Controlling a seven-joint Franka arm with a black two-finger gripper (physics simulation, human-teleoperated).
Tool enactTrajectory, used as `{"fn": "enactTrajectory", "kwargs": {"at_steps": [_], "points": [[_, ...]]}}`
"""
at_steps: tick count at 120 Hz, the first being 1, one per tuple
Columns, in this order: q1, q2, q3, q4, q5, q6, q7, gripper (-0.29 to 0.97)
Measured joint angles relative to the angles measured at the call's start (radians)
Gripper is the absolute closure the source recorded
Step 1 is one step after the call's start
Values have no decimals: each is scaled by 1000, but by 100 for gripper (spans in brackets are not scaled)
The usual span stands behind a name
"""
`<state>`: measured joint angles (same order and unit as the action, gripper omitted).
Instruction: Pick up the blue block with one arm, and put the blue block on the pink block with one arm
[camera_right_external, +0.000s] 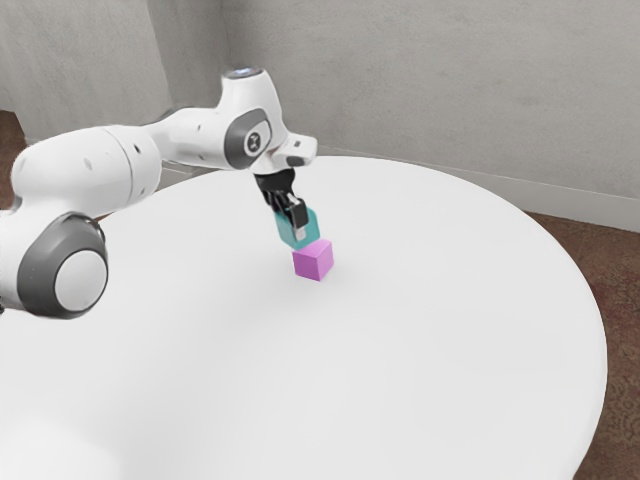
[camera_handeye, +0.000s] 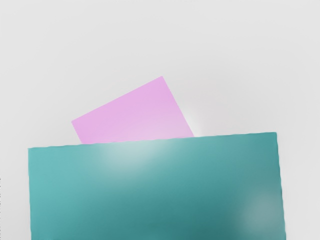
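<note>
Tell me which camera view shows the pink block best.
The exterior view: the pink block sits whole on the table, top and two sides visible. The wrist view gives part of its top face, the held blue block covering the rest.

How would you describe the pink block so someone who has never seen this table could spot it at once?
Find the round white table and look near its middle, where the gripper holds the blue block. The pink block sits just beneath it, toward the exterior view's right. It alone is pink and rests on the table.
</note>
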<state>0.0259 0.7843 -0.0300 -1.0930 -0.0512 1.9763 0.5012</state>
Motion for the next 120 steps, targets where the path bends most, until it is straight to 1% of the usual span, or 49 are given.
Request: {"fn": "enactTrajectory", "kwargs": {"at_steps": [17, 25, 34, 51, 76, 96, 120], "points": [[19, 23, -4, 33, -3, 31, 22, 30], [21, 51, -33, 68, -7, 40, 30, 30], [21, 62, -54, 82, -28, 48, 30, 30], [36, 84, -53, 85, -55, 56, 28, 30], [43, 107, -53, 81, -65, 61, 24, 30], [43, 107, -53, 79, -67, 60, 24, 14], [43, 107, -53, 79, -68, 59, 24, 6]]}}
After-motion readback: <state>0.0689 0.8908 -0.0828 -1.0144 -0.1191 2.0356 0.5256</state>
